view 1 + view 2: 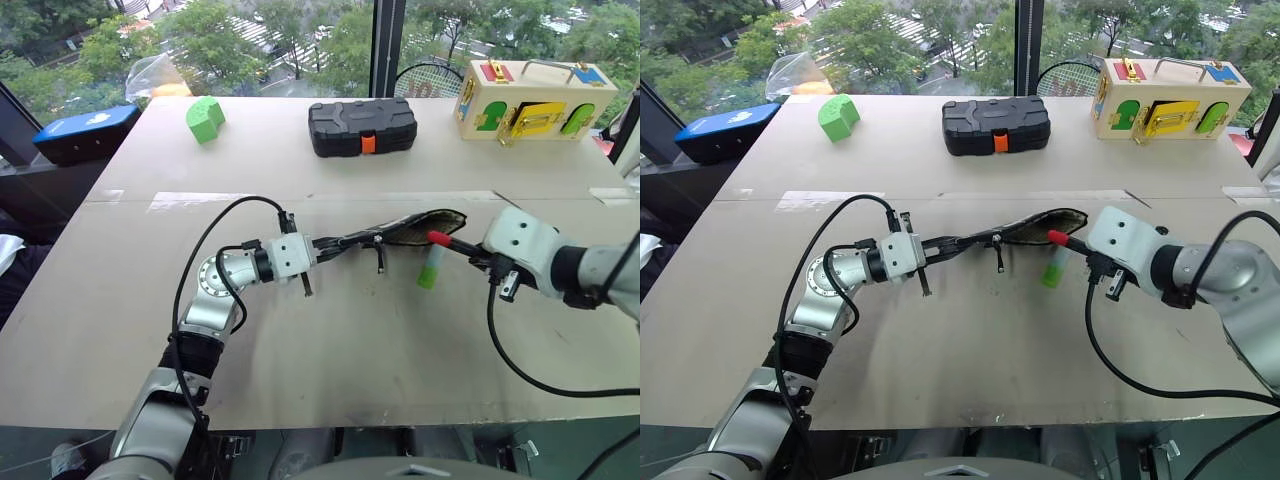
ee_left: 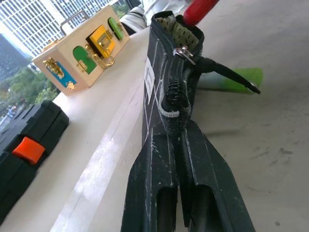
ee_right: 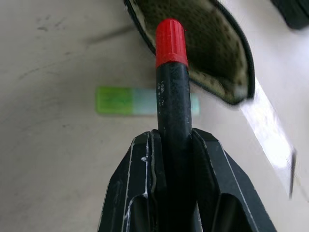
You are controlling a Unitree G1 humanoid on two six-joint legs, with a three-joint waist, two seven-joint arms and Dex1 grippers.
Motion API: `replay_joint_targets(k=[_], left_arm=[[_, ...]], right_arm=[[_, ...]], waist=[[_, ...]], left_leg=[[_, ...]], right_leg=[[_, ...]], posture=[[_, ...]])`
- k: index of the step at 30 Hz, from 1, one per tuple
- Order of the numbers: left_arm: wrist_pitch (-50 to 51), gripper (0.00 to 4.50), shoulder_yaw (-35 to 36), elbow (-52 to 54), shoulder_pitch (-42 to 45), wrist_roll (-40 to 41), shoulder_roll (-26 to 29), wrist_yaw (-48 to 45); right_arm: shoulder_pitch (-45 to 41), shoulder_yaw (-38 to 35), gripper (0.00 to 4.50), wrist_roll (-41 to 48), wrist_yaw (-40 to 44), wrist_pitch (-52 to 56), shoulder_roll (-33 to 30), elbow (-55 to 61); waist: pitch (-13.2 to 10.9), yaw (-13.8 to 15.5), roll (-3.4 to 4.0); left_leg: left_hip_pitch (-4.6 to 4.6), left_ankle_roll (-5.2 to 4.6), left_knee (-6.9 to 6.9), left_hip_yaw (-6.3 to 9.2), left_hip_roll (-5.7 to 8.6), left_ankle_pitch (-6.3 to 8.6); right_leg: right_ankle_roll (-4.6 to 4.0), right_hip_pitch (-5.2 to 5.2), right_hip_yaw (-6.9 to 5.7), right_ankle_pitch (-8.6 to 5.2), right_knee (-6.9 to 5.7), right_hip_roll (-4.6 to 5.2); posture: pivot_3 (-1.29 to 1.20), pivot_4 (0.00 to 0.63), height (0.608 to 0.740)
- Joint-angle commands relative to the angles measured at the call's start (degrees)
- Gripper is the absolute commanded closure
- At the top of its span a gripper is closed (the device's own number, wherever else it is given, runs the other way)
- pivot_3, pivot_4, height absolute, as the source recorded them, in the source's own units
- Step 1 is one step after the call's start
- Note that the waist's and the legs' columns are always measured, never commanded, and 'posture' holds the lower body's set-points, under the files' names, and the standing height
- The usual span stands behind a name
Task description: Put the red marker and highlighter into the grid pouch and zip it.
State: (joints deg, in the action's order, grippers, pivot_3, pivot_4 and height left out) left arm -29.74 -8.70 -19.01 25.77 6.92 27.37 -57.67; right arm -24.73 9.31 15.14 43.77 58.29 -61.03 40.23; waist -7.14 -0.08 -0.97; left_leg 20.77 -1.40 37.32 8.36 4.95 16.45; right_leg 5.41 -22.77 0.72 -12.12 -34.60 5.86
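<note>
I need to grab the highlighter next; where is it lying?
The highlighter lies on the table right of centre, below the red marker and the grid pouch's open mouth.

fabric grid pouch, glossy red marker

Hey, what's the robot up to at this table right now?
It's packing a pouch. The left gripper is shut on one end of the grid pouch, holding it up with its mouth open. The right gripper is shut on the red marker, cap aimed at the opening. The highlighter lies on the table below.
</note>
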Motion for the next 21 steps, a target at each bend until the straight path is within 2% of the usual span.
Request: replay_joint_targets(k=[1, 5, 7, 8, 12, 14, 18, 21], left_arm=[[-2.36, 4.50, -0.33, 2.30, 0.46, 0.20, 0.05, -0.23], [-2.44, 4.50, -0.85, 3.25, -0.15, -0.02, 0.03, 0.30], [-2.28, 4.50, -0.97, 3.85, -0.47, -0.11, -0.03, 0.56], [-1.92, 4.50, -0.86, 4.19, -0.67, -0.24, -0.03, 0.95], [-0.46, 4.50, 0.11, 4.53, -1.04, -0.28, 0.71, 2.03], [0.30, 4.50, 0.64, 4.64, -1.45, -0.52, 1.11, 2.96], [2.37, 4.50, 2.31, 3.60, -1.39, -1.77, 2.10, 6.37], [3.29, 4.50, 3.75, 2.50, -0.62, -2.50, 2.75, 9.10]], right_arm=[[-7.48, 7.42, 4.27, -5.09, 2.08, -3.91, 0.03, -4.45], [-17.23, 15.99, 4.27, -9.39, 4.54, -5.94, 4.65, -10.24], [-20.75, 19.33, 3.25, -10.83, 7.07, -9.09, 7.53, -14.04], [-21.53, 20.30, 2.91, -11.64, 8.18, -10.50, 7.81, -15.23], [-22.10, 16.10, 1.12, -9.78, 9.04, -8.58, 8.64, -14.81], [-21.28, 10.03, 1.12, -5.62, 8.80, -2.90, 9.63, -12.39], [-19.55, -9.16, 1.12, 7.09, 8.74, 20.96, 17.86, -4.68], [-15.24, -15.34, 1.12, 5.38, 1.09, 32.21, 26.55, 0.84]], waist=[[-0.01, -0.09, 0.02], [-0.01, -0.25, 0.02], [-0.01, -0.43, 0.01], [-0.01, -0.34, 0.01], [-0.01, 0.33, 0.00], [-0.01, 0.61, 0.01], [0.03, 0.91, -0.04], [0.14, 0.94, -0.22]], left_leg=[[-0.01, 0.00, 0.00, -0.02, -0.01, 0.00], [0.01, 0.01, -0.03, -0.01, -0.02, 0.00], [0.05, 0.01, -0.05, -0.01, -0.02, 0.00], [0.05, 0.01, -0.05, -0.02, -0.02, 0.00], [0.14, 0.02, -0.05, 0.02, 0.02, 0.00], [0.15, 0.02, -0.05, 0.01, 0.02, 0.00], [0.16, 0.02, -0.06, 0.04, 0.00, 0.00], [0.14, 0.02, -0.10, 0.05, 0.00, 0.00]], right_leg=[[0.00, -0.01, 0.01, 0.00, -0.01, 0.00], [0.00, -0.06, 0.02, 0.00, -0.02, -0.01], [0.00, -0.13, 0.03, 0.00, -0.03, -0.01], [0.00, -0.17, 0.03, 0.00, -0.03, -0.01], [-0.01, -0.24, 0.02, 0.00, -0.01, 0.01], [-0.01, -0.27, 0.04, 0.01, -0.01, 0.01], [-0.03, -0.27, 0.05, 0.02, -0.03, -0.01], [-0.03, -0.28, 0.06, 0.02, -0.06, 0.00]], posture=[[0.00, 0.150, 0.740], [0.00, 0.150, 0.740], [0.00, 0.150, 0.740], [0.00, 0.150, 0.740], [0.00, 0.150, 0.740], [0.00, 0.150, 0.740], [0.00, 0.150, 0.740], [0.00, 0.150, 0.740]])
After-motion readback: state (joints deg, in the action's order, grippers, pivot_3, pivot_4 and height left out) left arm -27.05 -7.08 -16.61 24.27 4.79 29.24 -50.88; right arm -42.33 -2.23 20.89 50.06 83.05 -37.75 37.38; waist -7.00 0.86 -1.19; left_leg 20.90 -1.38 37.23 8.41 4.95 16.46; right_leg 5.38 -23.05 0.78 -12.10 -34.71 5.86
